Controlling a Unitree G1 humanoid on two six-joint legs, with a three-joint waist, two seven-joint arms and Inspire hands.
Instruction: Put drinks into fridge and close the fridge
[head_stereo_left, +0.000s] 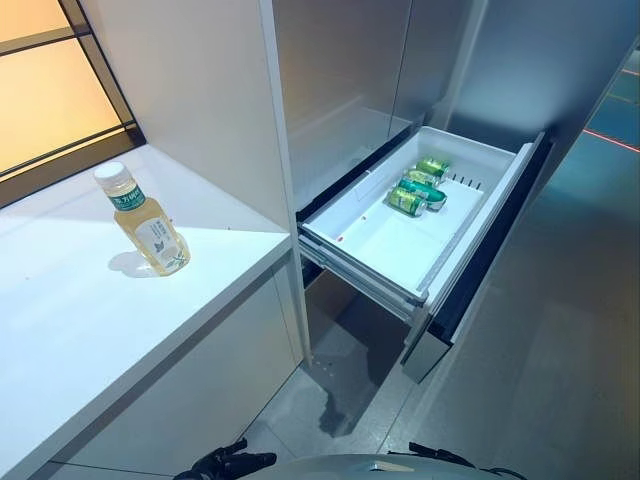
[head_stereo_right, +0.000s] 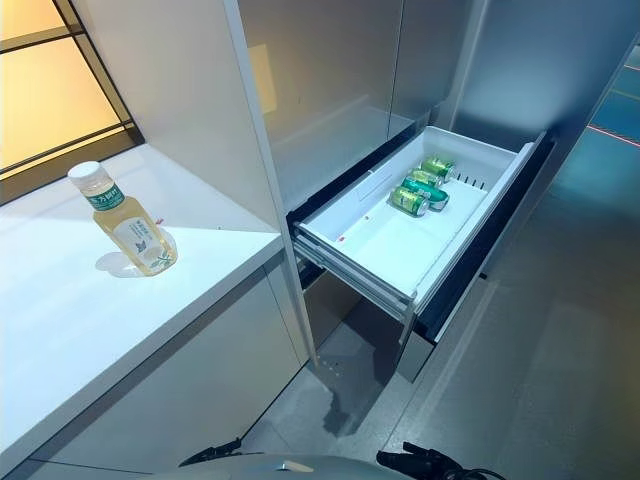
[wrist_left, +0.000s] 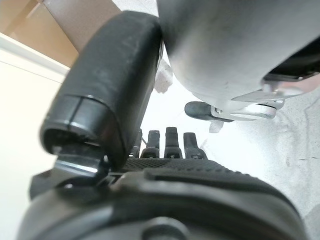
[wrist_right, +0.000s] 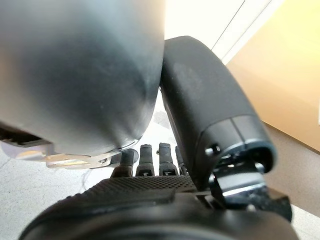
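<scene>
A white table (head_stereo_left: 90, 330) stands beside a grey fridge (head_stereo_left: 340, 90) on a grey floor (head_stereo_left: 560, 340), with an amber-lit window (head_stereo_left: 40, 80) behind the table. A bottle of pale yellow drink (head_stereo_left: 143, 220) stands upright on the table, and the fridge's white drawer (head_stereo_left: 400, 240) is pulled out with four green cans (head_stereo_left: 420, 185) lying at its far end. Both the left hand (wrist_left: 165, 145) and the right hand (wrist_right: 150, 160) hang low with straight fingers, holding nothing.

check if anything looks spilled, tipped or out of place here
Nothing spilled or damaged. The bottle stands upright on the white counter, still outside the fridge. The fridge drawer hangs pulled out, four green cans lying on their sides at its back.
</scene>
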